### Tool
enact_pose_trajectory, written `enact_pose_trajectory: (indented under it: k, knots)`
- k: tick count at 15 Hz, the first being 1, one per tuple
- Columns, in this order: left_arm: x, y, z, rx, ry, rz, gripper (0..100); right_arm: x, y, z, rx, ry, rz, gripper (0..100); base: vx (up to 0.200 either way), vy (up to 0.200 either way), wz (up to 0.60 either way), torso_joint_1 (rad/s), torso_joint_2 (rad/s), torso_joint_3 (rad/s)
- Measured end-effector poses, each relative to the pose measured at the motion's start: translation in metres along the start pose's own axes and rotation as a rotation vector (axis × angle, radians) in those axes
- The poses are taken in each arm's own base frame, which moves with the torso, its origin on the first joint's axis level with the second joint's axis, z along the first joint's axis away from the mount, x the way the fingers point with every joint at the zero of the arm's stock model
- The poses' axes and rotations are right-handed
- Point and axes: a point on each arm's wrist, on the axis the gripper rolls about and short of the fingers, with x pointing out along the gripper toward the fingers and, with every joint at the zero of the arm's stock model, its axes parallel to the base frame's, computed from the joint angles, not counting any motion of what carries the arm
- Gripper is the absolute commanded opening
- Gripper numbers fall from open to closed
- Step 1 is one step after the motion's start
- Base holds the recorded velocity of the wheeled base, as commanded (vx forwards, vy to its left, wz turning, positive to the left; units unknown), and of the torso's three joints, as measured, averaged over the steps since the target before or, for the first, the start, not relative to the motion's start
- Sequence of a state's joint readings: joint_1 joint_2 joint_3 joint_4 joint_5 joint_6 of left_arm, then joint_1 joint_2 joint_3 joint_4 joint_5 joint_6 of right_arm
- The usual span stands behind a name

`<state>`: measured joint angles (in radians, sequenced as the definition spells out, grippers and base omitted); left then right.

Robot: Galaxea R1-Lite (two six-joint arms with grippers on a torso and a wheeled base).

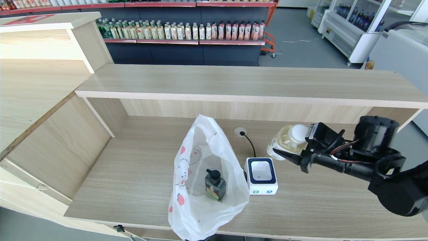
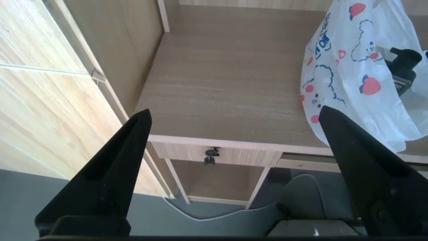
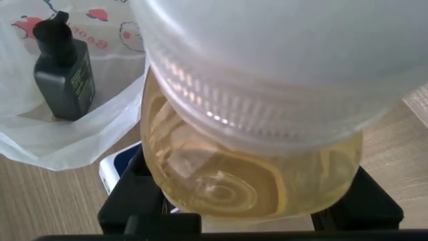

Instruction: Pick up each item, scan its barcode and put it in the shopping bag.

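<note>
My right gripper is shut on a clear bottle of yellowish liquid with a white cap, held on its side well above the counter, right of and behind the white scanner. From the right wrist, the bottle lies between the right gripper fingers, with the scanner beneath. A white printed shopping bag stands open left of the scanner, with a dark pump bottle upright inside. My left gripper hangs open in front of the counter's near-left edge.
The scanner's black cable runs back to a grommet. A raised ledge borders the wooden counter at the back, and a side panel closes the left. Shelves of drinks stand behind.
</note>
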<state>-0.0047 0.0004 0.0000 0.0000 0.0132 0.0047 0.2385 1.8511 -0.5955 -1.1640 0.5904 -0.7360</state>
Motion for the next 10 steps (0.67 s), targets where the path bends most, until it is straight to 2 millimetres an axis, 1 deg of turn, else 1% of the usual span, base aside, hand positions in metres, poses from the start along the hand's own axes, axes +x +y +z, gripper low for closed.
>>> enact_pose_trajectory:
  k: [2,3,8,10]
  knots:
    - [0.000,0.000,0.000,0.000,0.000,0.000,100,0.013,0.005,-0.009,-0.042,-0.049,0.012,0,0.000,0.000,0.00,0.000,0.00,0.000]
    - [0.000,0.000,0.000,0.000,0.000,0.000,100,0.016,0.010,-0.015,-0.042,-0.046,0.035,0,0.000,0.000,0.00,0.000,0.00,0.000]
    - [0.000,0.000,0.000,0.000,0.000,0.000,100,0.026,0.024,-0.046,-0.077,-0.014,0.104,0,0.000,0.000,0.00,0.000,0.00,0.000]
    - [0.000,0.000,0.000,0.000,0.000,0.000,100,0.031,0.027,-0.052,-0.081,-0.010,0.121,0,0.000,0.000,0.00,0.000,0.00,0.000]
